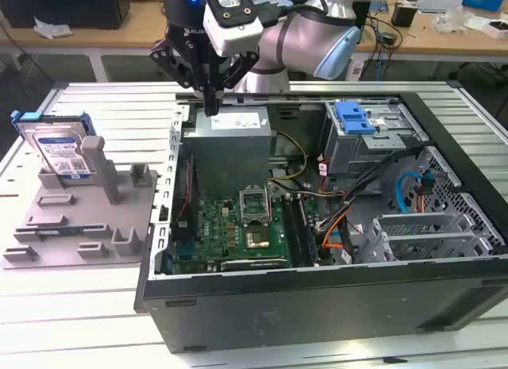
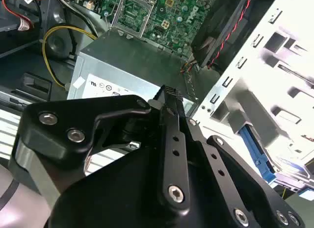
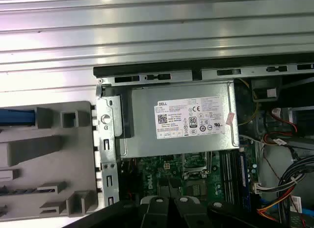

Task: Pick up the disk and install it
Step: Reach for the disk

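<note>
Currently the gripper (image 1: pixel 211 107), fingers closed and empty, hangs over the power supply (image 1: pixel 230 147); a skewed grasp could topple the disk (image 1: pixel 62 153) propped in its holder (image 1: pixel 119 206).

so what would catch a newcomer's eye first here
The open computer case sits in the middle of the exterior view, with its green motherboard bare. The black gripper hangs shut over the grey power supply at the case's far edge. At the exterior view's left the disk stands propped in a grey holder, apart from the gripper.
</note>
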`<state>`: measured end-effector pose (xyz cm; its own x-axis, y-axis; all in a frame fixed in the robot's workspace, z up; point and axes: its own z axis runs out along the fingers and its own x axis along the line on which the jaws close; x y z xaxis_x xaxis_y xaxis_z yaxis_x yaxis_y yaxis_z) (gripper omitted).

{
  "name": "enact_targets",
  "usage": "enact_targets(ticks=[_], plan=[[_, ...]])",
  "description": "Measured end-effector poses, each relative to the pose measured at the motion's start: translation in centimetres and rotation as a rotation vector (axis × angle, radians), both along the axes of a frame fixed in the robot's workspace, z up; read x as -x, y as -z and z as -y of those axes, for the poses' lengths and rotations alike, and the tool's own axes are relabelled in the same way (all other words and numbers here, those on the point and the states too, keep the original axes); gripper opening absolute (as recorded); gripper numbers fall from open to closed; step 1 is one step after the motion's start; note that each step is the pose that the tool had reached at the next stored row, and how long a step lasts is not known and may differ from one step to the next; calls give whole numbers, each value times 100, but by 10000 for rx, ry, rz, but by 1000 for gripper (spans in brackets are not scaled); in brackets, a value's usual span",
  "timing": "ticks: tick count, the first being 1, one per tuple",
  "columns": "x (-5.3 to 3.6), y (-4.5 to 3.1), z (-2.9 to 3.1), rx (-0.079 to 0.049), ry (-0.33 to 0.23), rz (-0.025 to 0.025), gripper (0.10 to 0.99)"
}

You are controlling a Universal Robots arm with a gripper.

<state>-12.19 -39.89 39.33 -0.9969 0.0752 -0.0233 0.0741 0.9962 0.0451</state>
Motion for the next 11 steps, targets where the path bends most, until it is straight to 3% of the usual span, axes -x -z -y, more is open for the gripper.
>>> enact_targets(ticks=[11], plan=[[0,0,0,0,0,0,106]])
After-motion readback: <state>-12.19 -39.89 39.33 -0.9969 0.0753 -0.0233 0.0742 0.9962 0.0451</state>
